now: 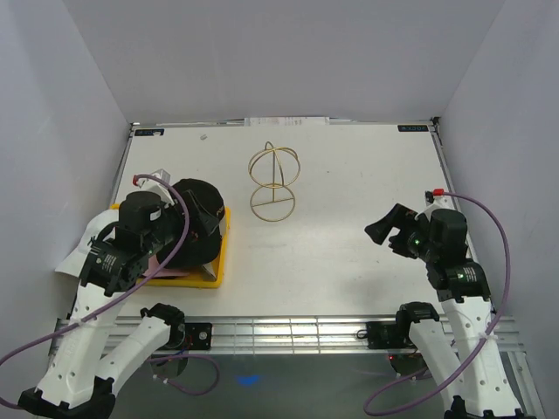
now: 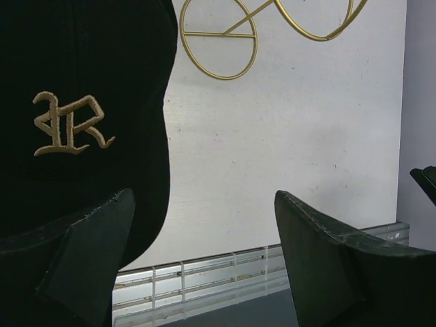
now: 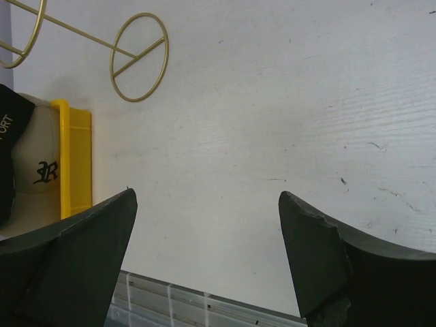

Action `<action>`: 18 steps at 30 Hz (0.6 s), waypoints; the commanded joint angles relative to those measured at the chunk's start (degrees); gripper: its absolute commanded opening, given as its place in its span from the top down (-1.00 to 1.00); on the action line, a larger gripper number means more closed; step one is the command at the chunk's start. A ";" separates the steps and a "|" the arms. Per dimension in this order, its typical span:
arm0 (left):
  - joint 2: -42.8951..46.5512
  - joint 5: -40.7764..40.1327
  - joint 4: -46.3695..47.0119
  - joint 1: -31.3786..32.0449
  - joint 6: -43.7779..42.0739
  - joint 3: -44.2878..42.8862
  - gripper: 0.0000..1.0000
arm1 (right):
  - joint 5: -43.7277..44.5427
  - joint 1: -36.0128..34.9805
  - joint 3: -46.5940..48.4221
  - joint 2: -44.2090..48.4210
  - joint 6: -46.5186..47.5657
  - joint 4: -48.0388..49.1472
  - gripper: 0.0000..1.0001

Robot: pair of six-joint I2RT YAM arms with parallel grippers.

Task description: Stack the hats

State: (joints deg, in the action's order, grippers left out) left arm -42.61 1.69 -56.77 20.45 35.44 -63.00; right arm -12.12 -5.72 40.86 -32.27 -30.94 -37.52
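**Left gripper (image 2: 203, 204) spread beside a black cap: wire stand still empty**

From the left wrist, you see its jaws wide apart and pinching nothing. The black cap (image 2: 82, 102) with a tan R sits just beside one finger. From the right wrist, your right gripper (image 3: 206, 197) is equally spread over the table (image 3: 272, 102), well apart from the yellow tray (image 3: 76, 157), where a tan cap (image 3: 37, 170) lies under black fabric. From above, black tops the tray's pile, with pink fabric (image 1: 164, 269) peeking out beneath. Stacking looks not yet started, but you cannot tell whether a white cap is in the pile.

White table (image 1: 349, 236): wire stand (image 1: 274, 182), yellow tray (image 1: 216, 262)
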 commanded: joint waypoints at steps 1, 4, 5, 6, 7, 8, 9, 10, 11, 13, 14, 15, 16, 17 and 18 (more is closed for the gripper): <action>1.74 -3.09 -2.02 -0.06 2.17 -1.16 -0.88 | -0.80 -0.26 -0.70 -0.16 1.76 1.57 -0.79; 2.36 -4.76 -4.04 -0.06 3.84 -2.03 -0.87 | -1.06 -0.26 -0.70 -0.95 2.81 1.31 -0.79; 2.44 -5.21 -5.35 -0.06 4.19 -2.30 -0.87 | -1.59 -0.26 -0.70 -1.21 3.07 1.22 -0.79; 2.27 -6.34 -6.15 -0.06 4.63 -2.65 -0.86 | -2.64 -0.26 -0.87 -1.56 3.34 1.22 -0.79; 2.27 -7.22 -7.11 0.03 5.51 -3.52 -0.86 | -3.25 -0.26 -0.96 -1.83 3.51 1.22 -0.79; 2.18 -8.19 -9.04 -0.06 6.21 -3.97 -0.86 | -3.78 -0.26 -1.13 -2.26 3.78 1.22 -0.79; 1.92 -9.07 -10.10 -0.06 6.83 -4.49 -0.86 | -4.31 -0.26 -1.22 -2.44 3.95 1.31 -0.79; 1.83 -10.90 -11.07 -0.06 7.53 -4.85 -0.86 | -5.45 -0.26 -1.57 -2.53 4.04 1.39 -0.79; 1.74 -11.88 -13.17 -0.06 9.10 -5.54 -0.86 | -5.89 -0.26 -1.84 -2.53 4.22 1.83 -0.79; 1.48 -13.64 -15.29 -0.06 11.04 -6.16 -0.86 | -6.95 -0.26 -2.36 -2.01 4.39 2.01 -0.79; 1.30 -14.87 -17.30 -0.06 12.97 -6.60 -0.85 | -7.13 -0.26 -2.63 -1.83 4.66 2.01 -0.79; 1.13 -15.66 -18.54 -0.06 14.20 -6.78 -0.86 | -7.22 -0.26 -2.80 -1.66 4.92 2.10 -0.79; 0.78 -16.36 -20.03 -0.06 15.61 -7.04 -0.86 | -7.30 -0.17 -3.33 -1.39 5.01 2.18 -0.79; 0.51 -17.85 -23.09 -0.06 18.76 -7.39 -0.86 | -7.39 -0.26 -3.68 -1.39 5.18 2.19 -0.79; 0.51 -18.30 -23.55 -0.06 19.31 -7.22 -0.85 | -7.39 -0.26 -4.03 -1.39 5.36 2.36 -0.79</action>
State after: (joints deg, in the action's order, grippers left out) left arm -41.43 -11.70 -72.62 20.45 48.60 -68.47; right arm -17.80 -5.76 37.54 -34.39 -27.40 -37.19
